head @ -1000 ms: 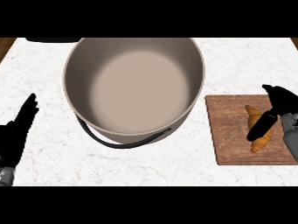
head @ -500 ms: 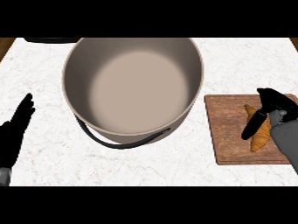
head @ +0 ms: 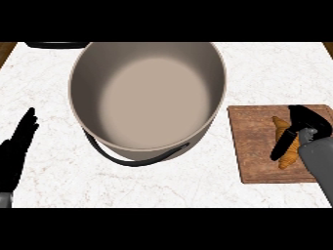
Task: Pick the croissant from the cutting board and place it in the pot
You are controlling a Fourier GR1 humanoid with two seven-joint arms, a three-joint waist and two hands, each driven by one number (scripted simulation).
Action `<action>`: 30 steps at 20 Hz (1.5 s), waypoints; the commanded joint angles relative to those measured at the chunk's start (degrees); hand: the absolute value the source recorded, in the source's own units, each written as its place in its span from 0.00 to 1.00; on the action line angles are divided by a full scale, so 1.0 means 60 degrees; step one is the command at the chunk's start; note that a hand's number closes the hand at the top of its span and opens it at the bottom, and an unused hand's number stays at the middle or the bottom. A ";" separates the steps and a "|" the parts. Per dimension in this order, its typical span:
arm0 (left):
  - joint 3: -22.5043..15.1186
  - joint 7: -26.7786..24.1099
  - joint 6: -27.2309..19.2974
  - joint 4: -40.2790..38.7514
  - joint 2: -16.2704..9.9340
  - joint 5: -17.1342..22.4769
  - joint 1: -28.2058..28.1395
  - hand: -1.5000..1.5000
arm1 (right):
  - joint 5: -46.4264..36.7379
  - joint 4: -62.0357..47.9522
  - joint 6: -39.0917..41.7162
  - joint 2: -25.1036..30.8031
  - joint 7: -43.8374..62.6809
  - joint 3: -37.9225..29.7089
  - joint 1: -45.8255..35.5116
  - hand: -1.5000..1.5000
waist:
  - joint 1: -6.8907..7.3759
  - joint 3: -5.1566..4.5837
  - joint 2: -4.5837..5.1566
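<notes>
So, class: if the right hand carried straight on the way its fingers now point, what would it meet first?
The right hand points down over the cutting board; it would probably meet the croissant first, though height is unclear.

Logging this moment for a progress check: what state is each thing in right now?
croissant: lying on the cutting board, not yet lifted.
cutting board: flat on the counter, right of the pot.
pot: upright, nothing inside.
right robot hand: over the croissant, fingers down around it.
left robot hand: open, resting at left.

R hand [head: 303, 126] has swung in over croissant [head: 287, 144], thumb now across it.
</notes>
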State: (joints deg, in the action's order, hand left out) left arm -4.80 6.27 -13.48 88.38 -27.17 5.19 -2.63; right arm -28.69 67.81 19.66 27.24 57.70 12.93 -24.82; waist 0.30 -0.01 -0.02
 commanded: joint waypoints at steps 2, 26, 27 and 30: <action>0.0323 -0.0059 0.0499 0.0025 0.0196 -0.0110 -0.0155 0.50 | -0.0325 -0.0198 0.0343 -0.0181 0.0217 -0.0431 0.0208 0.00 | -0.0013 0.0001 -0.0001; 0.0304 0.0041 0.1538 0.0042 0.0848 -0.0798 0.0580 0.50 | -0.1669 0.1498 0.0215 -0.4482 -0.1550 0.4389 -0.2074 1.00 | 0.1505 -0.0003 0.0052; 0.0273 0.0097 0.1516 -0.0194 0.0854 -0.0889 0.0823 0.50 | -0.1760 0.1606 -0.0053 -0.4495 -0.1277 0.4886 -0.2498 1.00 | 0.1307 -0.0017 0.0082; 0.0548 0.0255 0.1593 -0.0182 0.0659 -0.0731 0.0883 0.50 | -0.1857 0.2008 -0.0916 -0.4518 -0.0162 0.5794 -0.3558 1.00 | 0.1324 -0.0020 -0.0019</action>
State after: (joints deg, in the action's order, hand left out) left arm -1.54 6.86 -4.89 87.09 -22.64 0.41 1.36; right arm -39.35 77.16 18.89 2.21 51.75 39.66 -39.42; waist 7.31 -0.16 0.14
